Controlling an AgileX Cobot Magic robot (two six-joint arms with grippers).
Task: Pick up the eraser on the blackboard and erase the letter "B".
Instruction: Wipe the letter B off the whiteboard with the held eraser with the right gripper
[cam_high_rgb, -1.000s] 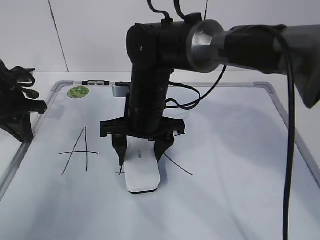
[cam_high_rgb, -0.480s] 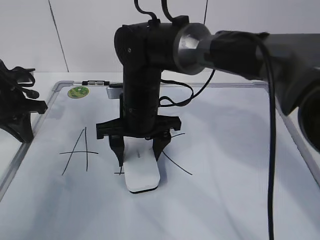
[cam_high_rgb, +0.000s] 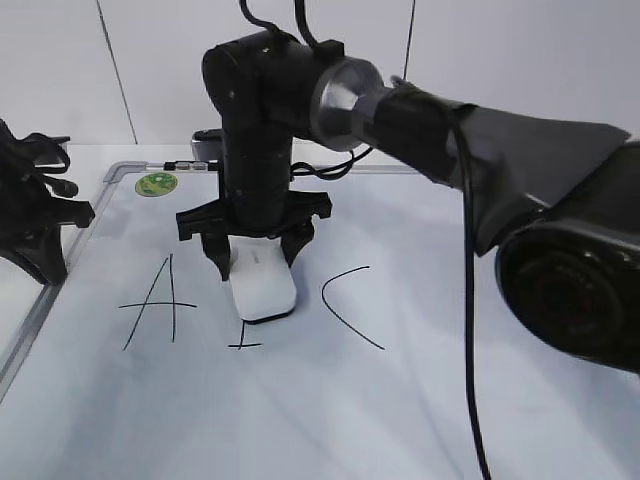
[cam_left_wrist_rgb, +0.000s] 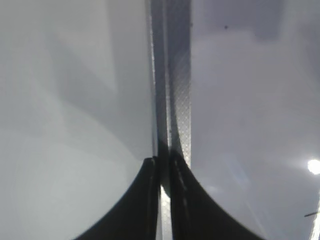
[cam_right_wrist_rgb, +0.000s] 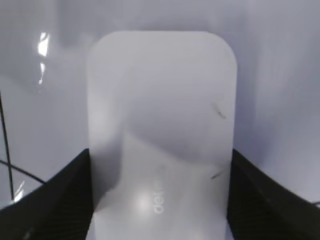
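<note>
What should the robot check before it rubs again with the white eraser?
1. Grip: the right gripper has its fingers on both long sides of the eraser. Ok.
2. Eraser flat on the blackboard: looks so in the exterior view, but its underside is hidden. Cannot tell.
3. Letter B wiped away: a small black mark remains below the eraser. Not ok.
4. Letter A and letter C unharmed: both intact. Ok.
5. Left gripper out of the way: shut, over the board frame. Ok.
</note>
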